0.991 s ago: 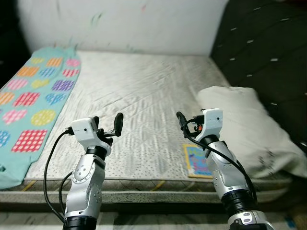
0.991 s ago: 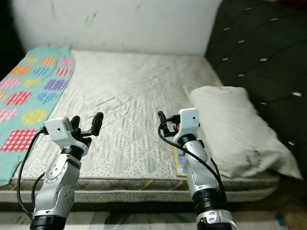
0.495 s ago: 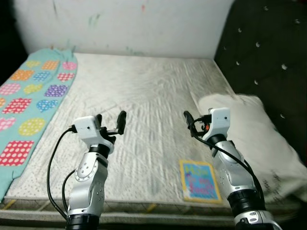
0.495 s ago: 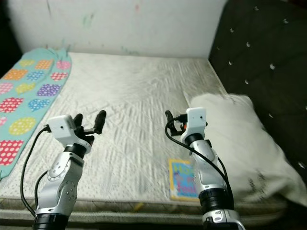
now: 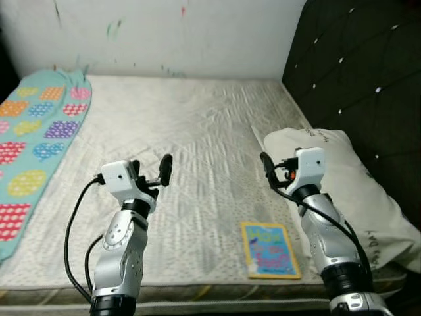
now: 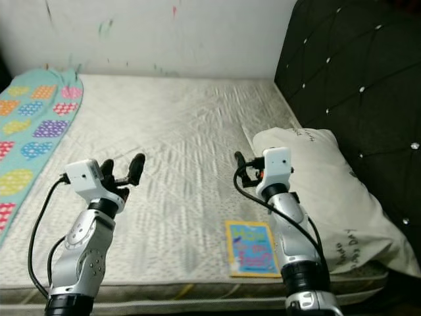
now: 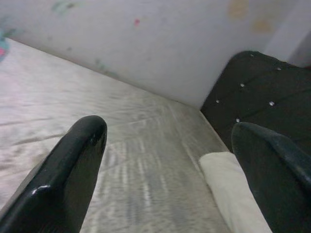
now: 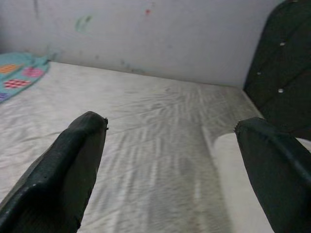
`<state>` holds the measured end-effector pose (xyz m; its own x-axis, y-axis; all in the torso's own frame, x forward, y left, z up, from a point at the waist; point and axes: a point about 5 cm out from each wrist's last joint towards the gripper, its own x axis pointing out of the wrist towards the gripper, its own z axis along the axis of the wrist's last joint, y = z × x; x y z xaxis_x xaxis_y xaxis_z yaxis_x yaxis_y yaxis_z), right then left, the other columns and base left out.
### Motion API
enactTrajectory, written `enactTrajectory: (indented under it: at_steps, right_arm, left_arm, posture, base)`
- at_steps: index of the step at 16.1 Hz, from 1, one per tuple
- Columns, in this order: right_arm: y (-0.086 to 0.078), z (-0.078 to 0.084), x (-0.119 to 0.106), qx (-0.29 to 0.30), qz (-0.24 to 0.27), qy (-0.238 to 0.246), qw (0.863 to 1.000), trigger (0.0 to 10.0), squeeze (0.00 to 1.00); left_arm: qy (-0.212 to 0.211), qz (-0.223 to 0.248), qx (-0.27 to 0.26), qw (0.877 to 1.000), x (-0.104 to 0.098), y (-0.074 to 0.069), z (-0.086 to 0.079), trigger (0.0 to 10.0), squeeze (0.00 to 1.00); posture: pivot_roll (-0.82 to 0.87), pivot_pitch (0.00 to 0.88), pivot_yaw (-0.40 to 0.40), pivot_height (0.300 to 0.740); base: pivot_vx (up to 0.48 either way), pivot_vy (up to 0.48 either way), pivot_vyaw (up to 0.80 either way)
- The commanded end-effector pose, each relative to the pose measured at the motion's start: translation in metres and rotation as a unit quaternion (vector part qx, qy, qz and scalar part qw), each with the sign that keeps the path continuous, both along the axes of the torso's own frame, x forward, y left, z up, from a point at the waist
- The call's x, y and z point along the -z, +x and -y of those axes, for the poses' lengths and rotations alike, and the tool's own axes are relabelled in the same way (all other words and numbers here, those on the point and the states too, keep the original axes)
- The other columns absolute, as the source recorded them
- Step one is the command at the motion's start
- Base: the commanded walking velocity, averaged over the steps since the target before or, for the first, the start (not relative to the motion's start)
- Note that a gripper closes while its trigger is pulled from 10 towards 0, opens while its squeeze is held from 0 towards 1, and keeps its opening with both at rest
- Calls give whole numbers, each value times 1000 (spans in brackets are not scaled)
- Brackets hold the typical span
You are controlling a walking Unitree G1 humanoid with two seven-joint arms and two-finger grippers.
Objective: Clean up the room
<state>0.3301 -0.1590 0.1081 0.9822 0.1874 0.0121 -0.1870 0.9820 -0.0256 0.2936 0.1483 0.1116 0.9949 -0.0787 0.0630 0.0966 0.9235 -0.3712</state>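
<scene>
— While both arms are raised over the bed, how do their tips stand?

— Apart, both of them. The left end effector hangs above the near half of the mattress with its two black fingers spread and nothing between them. The right end effector is held the same way, just beside the inner edge of the pillow; the right wrist view shows a wide gap between its fingers, bare sheet behind.

— What lies on the bed?

— A thin picture book with a yellow border and blue cover lies flat near the front edge of the mattress, below the right arm and close beside the pillow's near corner. Neither end effector touches it. The white pillow rests along the right side of the mattress, against the dark tufted headboard. On the left side a teal blanket patterned with coloured dotted squares and circles runs along the edge, well apart from the book.

— And behind?

— A pale wall with small smudges of paint.
</scene>
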Motion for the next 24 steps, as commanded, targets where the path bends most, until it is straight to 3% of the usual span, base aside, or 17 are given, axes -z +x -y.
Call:
enactTrajectory:
  at_steps: [1, 8, 24]
  right_arm:
    - [1, -6, -7, -13, 10, 0, 1000, 10000, 0]
    - [-8, 0, -8, -16, 4, 5, 1000, 10000, 0]
    - [-9, -4, -10, -35, 0, -8, 999, 10000, 0]
  left_arm:
    - [5, 2, -10, 1000, -3, 0, -6, 10000, 0]
    - [4, -10, -32, 999, 2, -11, -18, 10000, 0]
    - [-2, -15, -34, 999, 1, -9, -17, 10000, 0]
  posture:
    - [-37, 0, -38, 740]
    - [-32, 0, -42, 740]
    - [-40, 0, -41, 740]
  base:
    - [0, 480, 0]
    - [0, 480, 0]
    - [0, 480, 0]
